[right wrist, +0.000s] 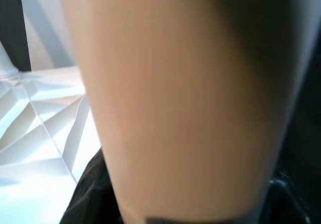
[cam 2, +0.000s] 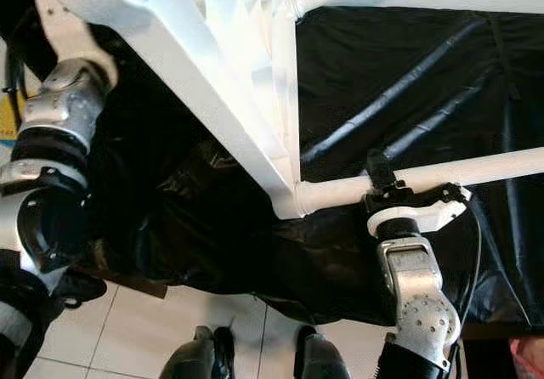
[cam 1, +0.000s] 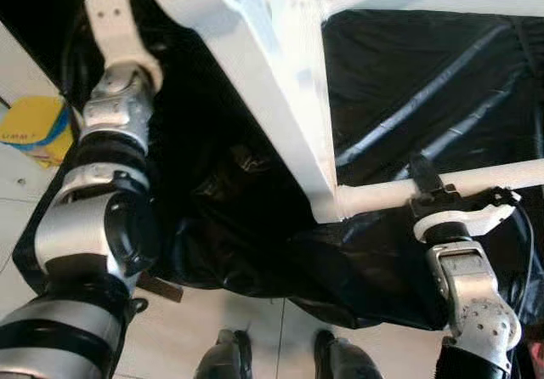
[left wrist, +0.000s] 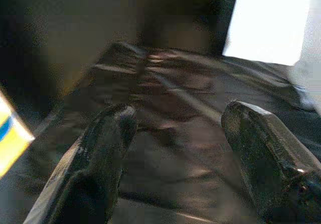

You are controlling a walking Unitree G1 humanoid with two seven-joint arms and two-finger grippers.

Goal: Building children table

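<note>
the right tool (cam 2: 384,190) is clenched around a white leg (cam 2: 459,172) already socketed in the tabletop (cam 1: 272,82); the left tool (left wrist: 175,138) is released above black sheeting (cam 1: 425,65). assembly looks partway done.

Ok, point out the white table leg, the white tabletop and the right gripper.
white table leg (cam 1: 501,175): left eye view, bare tube right of the gripper.
white tabletop (cam 1: 255,73): left eye view, its edge.
right gripper (cam 2: 380,175): right eye view, at the leg.

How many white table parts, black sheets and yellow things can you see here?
White table parts: 2, the tabletop and the leg
Black sheets: 1
Yellow things: 1, a box
Total: 4
</note>
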